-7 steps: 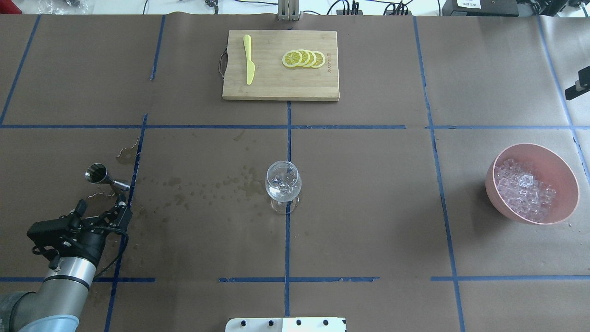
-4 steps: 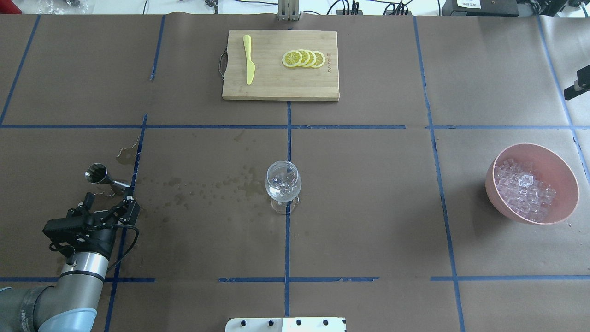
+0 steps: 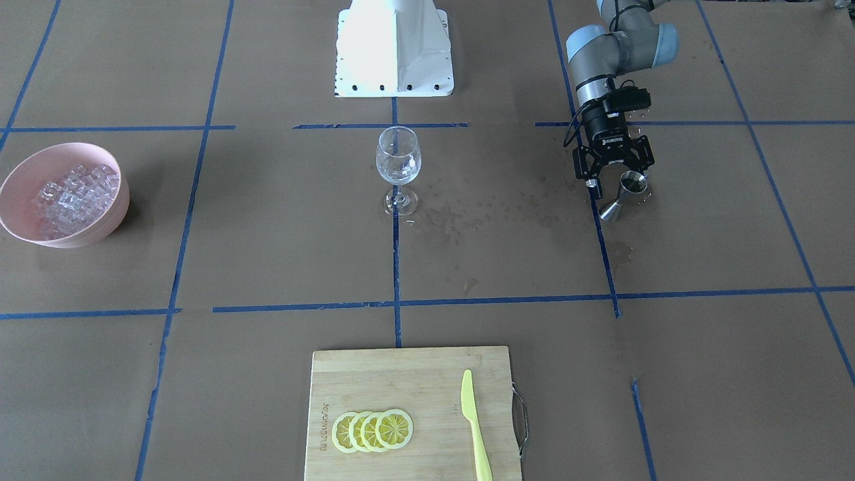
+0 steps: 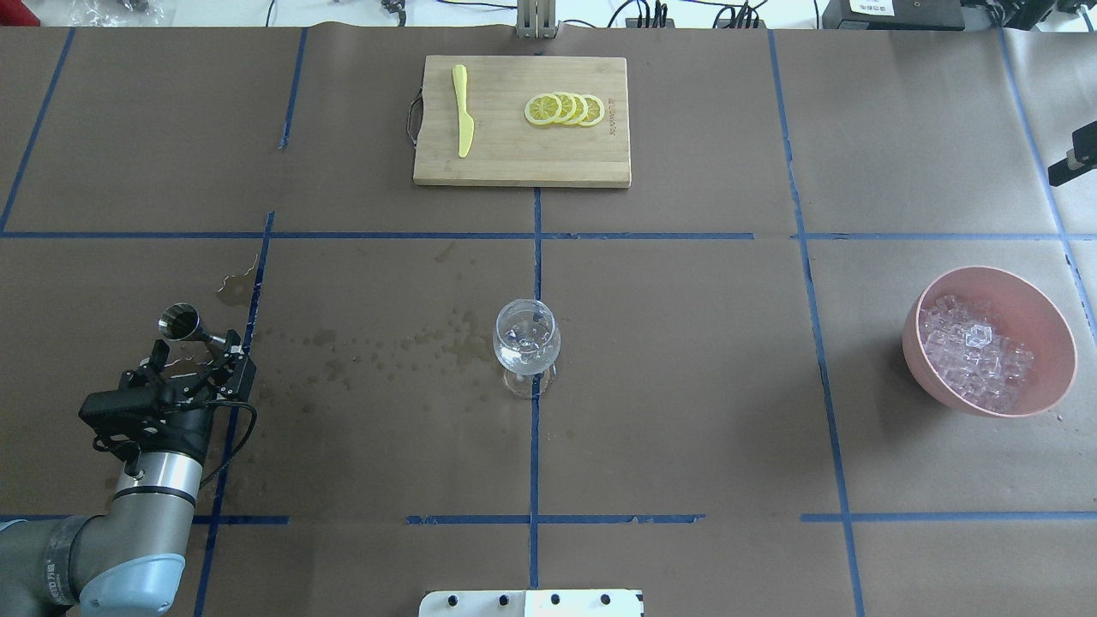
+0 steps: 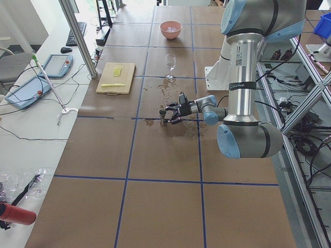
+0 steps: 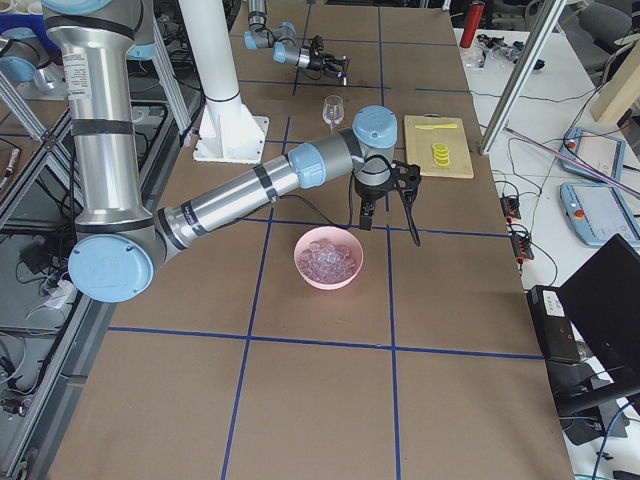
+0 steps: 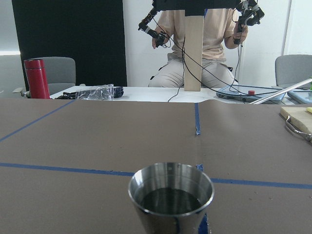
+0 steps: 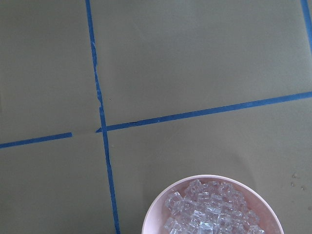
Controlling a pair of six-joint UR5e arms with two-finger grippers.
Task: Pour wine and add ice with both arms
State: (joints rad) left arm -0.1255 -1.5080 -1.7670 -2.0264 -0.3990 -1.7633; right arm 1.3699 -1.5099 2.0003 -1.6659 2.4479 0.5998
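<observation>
My left gripper (image 4: 196, 343) has its jaws spread apart, and the steel jigger (image 4: 180, 323) sits just beyond their tips on the stained brown paper (image 4: 686, 386), with the wine (image 7: 170, 200) lying dark in its upper cup. The right gripper (image 6: 385, 195) hangs near the pink bowl (image 4: 1050, 343) heaped with ice (image 4: 973, 351); its jaws stand wide open. The wine glass (image 4: 526, 338) stands mid-table, well apart from both.

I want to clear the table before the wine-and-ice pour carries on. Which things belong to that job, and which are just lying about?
Belongs to the job:
- jigger, liquid inside
- wine glass
- ice in the pink bowl
- left gripper, open at the jigger

Just lying about:
- cutting board
- lemon slices
- yellow knife
</observation>
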